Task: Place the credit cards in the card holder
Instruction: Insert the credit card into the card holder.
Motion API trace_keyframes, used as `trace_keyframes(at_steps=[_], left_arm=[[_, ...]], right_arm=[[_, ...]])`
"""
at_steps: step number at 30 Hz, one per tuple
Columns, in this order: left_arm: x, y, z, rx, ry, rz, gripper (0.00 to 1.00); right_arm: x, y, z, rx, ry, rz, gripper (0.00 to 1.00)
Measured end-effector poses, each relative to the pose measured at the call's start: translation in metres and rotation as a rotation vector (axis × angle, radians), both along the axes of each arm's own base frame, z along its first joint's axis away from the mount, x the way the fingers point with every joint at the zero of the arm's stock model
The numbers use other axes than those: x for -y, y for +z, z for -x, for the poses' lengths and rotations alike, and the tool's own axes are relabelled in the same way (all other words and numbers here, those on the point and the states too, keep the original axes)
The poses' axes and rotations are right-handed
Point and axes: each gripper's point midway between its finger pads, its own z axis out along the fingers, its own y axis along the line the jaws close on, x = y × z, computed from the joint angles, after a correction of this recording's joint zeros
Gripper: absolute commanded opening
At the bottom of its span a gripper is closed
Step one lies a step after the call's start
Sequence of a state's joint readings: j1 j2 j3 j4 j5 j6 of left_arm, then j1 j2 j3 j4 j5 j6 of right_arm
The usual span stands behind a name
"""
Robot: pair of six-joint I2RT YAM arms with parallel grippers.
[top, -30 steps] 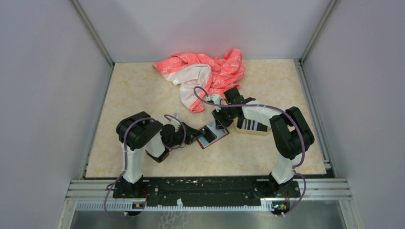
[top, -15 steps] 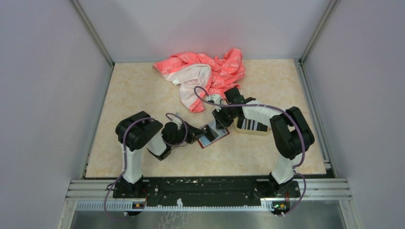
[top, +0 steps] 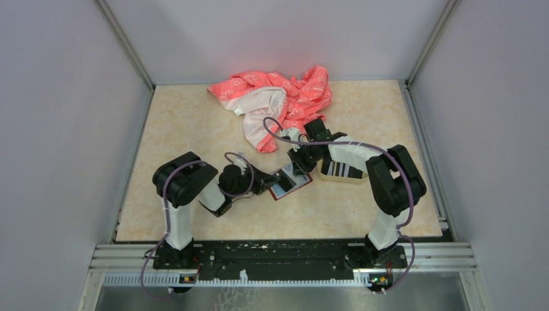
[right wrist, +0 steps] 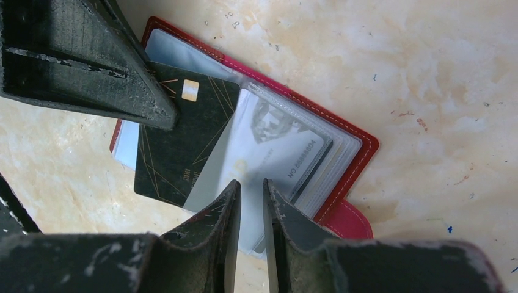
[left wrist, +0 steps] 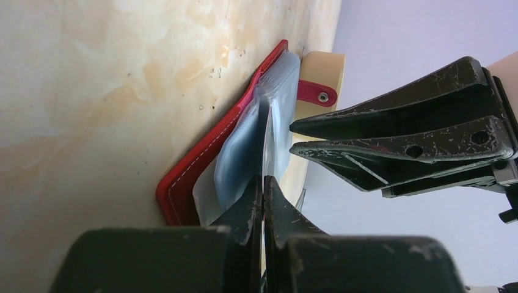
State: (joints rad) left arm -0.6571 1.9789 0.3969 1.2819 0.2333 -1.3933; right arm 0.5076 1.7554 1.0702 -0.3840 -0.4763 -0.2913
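The dark red card holder point(top: 289, 183) lies open on the table, its clear sleeves point(right wrist: 287, 146) fanned out. My left gripper point(left wrist: 263, 178) is shut on the edge of a black credit card at the holder's point(left wrist: 201, 160) left end, seen from above as the left gripper point(top: 267, 186). The black credit card point(right wrist: 177, 141) with gold lines lies partly under a sleeve on the holder's point(right wrist: 360, 152) left half. My right gripper point(right wrist: 251, 183) hovers just over the sleeves, jaws a narrow gap apart with nothing between them; from above the right gripper point(top: 298, 168) is over the holder's far end. More striped cards point(top: 343, 170) lie in the tray.
The oval beige tray point(top: 353, 179) sits right of the holder under the right forearm. A pink-and-white cloth point(top: 275, 100) is bunched at the back. The left gripper's fingers point(right wrist: 91, 67) crowd the right wrist view's upper left. Walls enclose the table's sides and back.
The left arm's elbow has shifted slightly left and its wrist has rolled. The card holder and the right gripper stay where they were.
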Motion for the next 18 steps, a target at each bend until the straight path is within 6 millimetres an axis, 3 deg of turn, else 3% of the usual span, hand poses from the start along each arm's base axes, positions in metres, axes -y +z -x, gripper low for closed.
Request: trace_keyframes(at_steps=[18], left_arm=[[0.0045,-0.0020,-0.0007,-0.015,-0.018,-0.001,0.00]], right_arm=[[0.0013,0.0003,-0.0014,0.001,-0.012,0.009,0.20]])
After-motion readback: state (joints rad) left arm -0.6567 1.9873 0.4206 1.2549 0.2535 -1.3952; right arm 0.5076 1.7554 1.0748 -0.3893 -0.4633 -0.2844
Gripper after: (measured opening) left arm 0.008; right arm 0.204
